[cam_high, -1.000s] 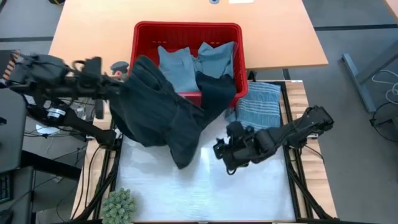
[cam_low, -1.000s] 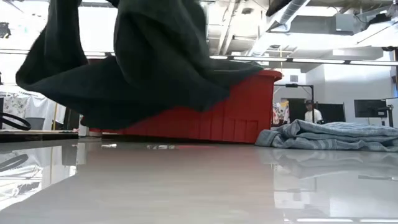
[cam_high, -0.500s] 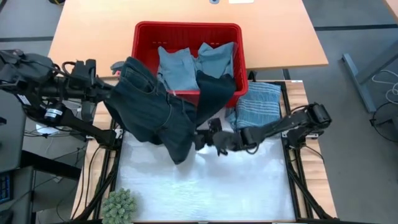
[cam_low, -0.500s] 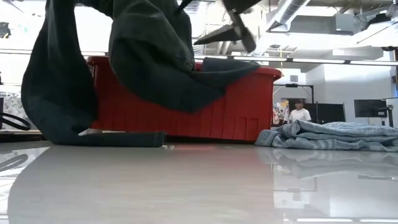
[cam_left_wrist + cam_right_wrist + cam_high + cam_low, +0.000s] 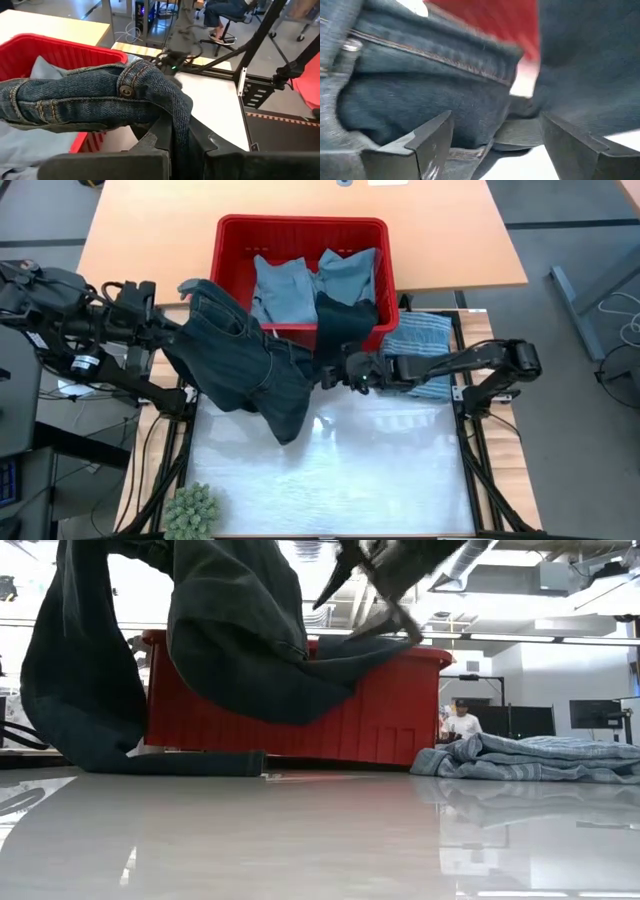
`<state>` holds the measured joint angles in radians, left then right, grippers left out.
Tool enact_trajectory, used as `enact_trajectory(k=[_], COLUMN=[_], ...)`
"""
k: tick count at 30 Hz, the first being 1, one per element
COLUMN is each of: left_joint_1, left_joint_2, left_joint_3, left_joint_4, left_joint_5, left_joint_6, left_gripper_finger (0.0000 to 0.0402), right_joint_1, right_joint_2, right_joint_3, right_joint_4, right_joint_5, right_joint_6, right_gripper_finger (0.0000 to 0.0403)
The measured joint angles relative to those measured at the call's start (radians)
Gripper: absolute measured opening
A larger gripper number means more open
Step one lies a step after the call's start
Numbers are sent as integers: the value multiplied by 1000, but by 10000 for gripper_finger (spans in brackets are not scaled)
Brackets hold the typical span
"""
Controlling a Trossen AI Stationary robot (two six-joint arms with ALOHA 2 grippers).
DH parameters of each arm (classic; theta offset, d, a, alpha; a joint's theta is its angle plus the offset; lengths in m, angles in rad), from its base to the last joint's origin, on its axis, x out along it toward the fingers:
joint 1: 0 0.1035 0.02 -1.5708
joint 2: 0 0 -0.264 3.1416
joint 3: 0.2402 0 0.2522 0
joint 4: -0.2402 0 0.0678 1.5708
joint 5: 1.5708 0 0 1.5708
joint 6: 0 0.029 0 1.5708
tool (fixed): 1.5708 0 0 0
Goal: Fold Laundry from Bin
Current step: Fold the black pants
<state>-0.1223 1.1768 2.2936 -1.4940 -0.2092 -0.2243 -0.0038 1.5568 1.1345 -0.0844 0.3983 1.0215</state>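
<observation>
A pair of dark blue jeans (image 5: 255, 370) hangs from my left gripper (image 5: 168, 330), which is shut on it high over the table's left edge. The jeans' lower end (image 5: 170, 762) lies on the white table top. My right gripper (image 5: 333, 372) stands open at the jeans' right edge, its fingers level and wide apart (image 5: 495, 137). Behind them stands the red bin (image 5: 228, 240), holding light blue garments (image 5: 285, 285). A dark garment (image 5: 345, 325) drapes over the bin's near rim. My left gripper pinches the jeans' waistband (image 5: 175, 107), a little way from its metal button (image 5: 126, 90), between its two fingers. The fingers come level from the table's left. The jeans hang below them, slack, with the lower end on the table. My right gripper has denim in front of and between its open fingers (image 5: 432, 137); I cannot tell whether it touches the cloth.
A folded grey-blue striped garment (image 5: 415, 345) lies at the table's right, near the bin. A small green plant (image 5: 190, 510) stands at the near left corner. The white mat (image 5: 350, 470) lies bare in the middle. A person (image 5: 462, 720) shows far off in the room.
My right gripper has swung from the table's near right toward the far left, up to the jeans' right edge, rolling as it went and staying open. My left gripper has drawn a little toward the left edge. The jeans' lower end, hanging clear before, has come down onto the table.
</observation>
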Motion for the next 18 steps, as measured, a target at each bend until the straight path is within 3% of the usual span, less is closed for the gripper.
enact_trajectory(k=[2, 11, 18], left_joint_1=[0, 0, 0], left_joint_2=[1, 2, 9], left_joint_3=[0, 0, 0], left_joint_4=[0, 1, 3], left_joint_5=[2, -13, -19], left_joint_6=[-7, -55, -80], left_gripper_finger=[8, 6, 6], right_joint_1=[-36, -119, -138], right_joint_2=[9, 51, 169], right_joint_3=[-57, -281, -276], right_joint_4=[80, 575, 846], right_joint_5=[-75, -196, -279], right_joint_6=[25, 77, 73], right_gripper_finger=[317, 317, 317])
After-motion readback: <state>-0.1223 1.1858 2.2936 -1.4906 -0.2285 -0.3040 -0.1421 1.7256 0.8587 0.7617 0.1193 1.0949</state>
